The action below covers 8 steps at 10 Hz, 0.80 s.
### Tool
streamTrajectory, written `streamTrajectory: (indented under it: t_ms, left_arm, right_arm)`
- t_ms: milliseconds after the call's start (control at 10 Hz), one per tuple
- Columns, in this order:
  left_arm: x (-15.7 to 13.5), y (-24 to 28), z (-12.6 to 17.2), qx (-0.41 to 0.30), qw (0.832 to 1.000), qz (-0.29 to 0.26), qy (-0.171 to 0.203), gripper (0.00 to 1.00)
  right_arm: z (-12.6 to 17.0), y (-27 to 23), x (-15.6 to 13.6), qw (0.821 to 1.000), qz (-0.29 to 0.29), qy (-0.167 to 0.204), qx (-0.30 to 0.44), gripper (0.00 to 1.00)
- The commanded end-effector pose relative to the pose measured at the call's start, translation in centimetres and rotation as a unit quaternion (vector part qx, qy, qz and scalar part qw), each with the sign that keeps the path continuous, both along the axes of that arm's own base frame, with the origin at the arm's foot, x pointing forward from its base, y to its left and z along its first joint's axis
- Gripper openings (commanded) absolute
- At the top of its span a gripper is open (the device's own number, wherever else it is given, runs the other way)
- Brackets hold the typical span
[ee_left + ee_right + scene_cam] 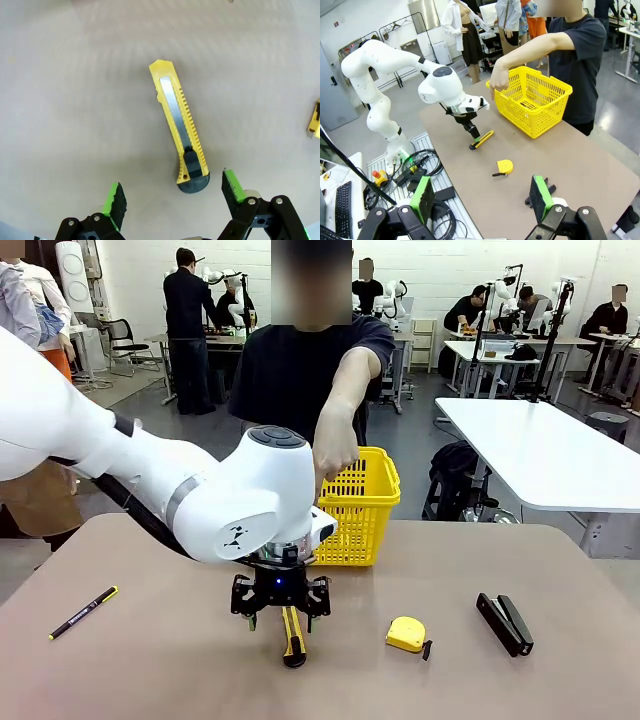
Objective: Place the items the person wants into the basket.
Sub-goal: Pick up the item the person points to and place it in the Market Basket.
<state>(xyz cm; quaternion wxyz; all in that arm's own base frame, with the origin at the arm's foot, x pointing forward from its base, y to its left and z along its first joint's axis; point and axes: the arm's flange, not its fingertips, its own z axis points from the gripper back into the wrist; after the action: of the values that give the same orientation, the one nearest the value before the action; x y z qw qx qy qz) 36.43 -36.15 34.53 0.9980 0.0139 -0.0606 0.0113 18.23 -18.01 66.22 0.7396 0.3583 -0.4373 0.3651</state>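
The yellow-and-black utility knife (293,642) (179,131) lies flat on the table in front of the yellow basket (362,502) (543,107). My left gripper (280,620) (174,195) hovers just above it, open, its green pads either side of the knife's black end and apart from it. The thin black pen with yellow accents (83,612) lies at the table's left. A person in a black T-shirt holds a fist (334,452) (498,86) at the basket's rim. Whether anything lies inside the basket I cannot tell. My right gripper (481,197) stands open and holds nothing, high above the table's edge.
A small yellow tape measure (407,634) (504,166) lies right of the knife. A black stapler (504,623) sits farther right. My left arm (150,480) spans the table's left half. Cables and a keyboard (342,202) lie beside the table.
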Motion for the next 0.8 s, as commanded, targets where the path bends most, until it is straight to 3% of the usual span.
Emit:
streamTrajectory:
  t_ms: [0, 300, 400, 700]
  left_arm:
    - [0.93, -1.83, -1.31, 0.012, 1.0, 0.013, -0.017, 1.0]
    - [0.41, -1.53, -0.49, -0.004, 0.999, -0.004, -0.036, 1.0]
    - [0.72, -0.94, -1.11, 0.007, 1.0, -0.004, -0.003, 1.0]
    - [0.72, -0.94, -1.11, 0.007, 1.0, -0.004, -0.003, 1.0]
  right_arm:
    - [0.12, -0.06, 0.16, 1.0, 0.008, -0.011, 0.008, 1.0]
    - [0.12, -0.06, 0.16, 1.0, 0.008, -0.011, 0.008, 1.0]
    - [0.12, -0.06, 0.16, 1.0, 0.008, -0.011, 0.008, 1.0]
    - [0.12, -0.06, 0.16, 1.0, 0.008, -0.011, 0.008, 1.0]
